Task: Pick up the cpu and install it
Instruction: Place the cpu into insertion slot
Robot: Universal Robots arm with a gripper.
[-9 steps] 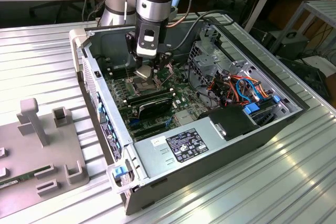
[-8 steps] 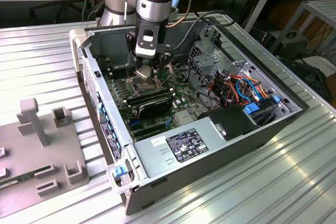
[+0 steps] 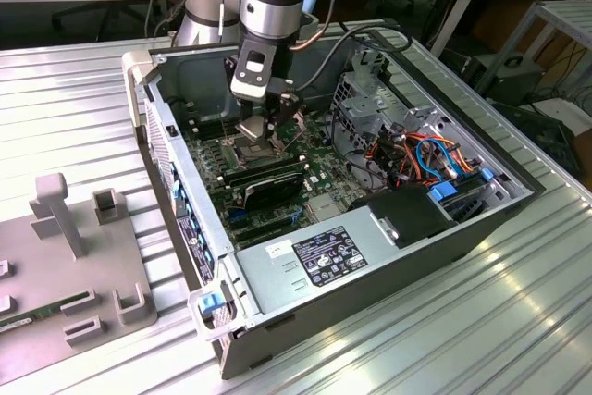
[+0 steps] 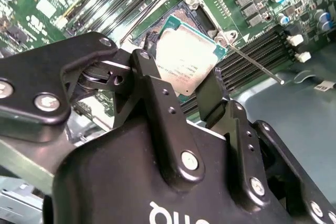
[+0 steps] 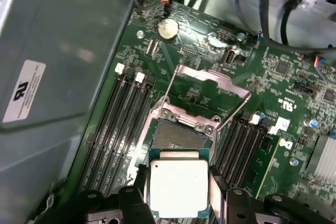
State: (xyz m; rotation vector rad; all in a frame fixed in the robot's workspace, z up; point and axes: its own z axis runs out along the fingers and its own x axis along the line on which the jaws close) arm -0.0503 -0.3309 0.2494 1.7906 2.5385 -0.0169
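The cpu [image 5: 178, 184], a small square chip with a dull silver top, is held flat between the black fingers [image 5: 138, 182] of my gripper [image 5: 178, 203], which is shut on its two opposite edges. It hovers just above the dark square socket [image 5: 176, 136], partly overlapping it, with the socket's metal frame [image 5: 210, 83] swung open behind. In the second wrist view the cpu [image 4: 186, 59] is tilted over the socket [image 4: 157, 31]. In the exterior view the gripper [image 3: 266, 129] reaches down into the open computer case over the motherboard [image 3: 319, 168].
Black memory slots [image 5: 123, 124] flank the socket on both sides. The case wall [image 5: 47, 77] stands close beside it. A power supply [image 3: 324, 252], a cable bundle [image 3: 416, 154] and a drive cage [image 3: 370, 99] crowd the case. A grey fixture tray [image 3: 65, 275] lies at the exterior view's left.
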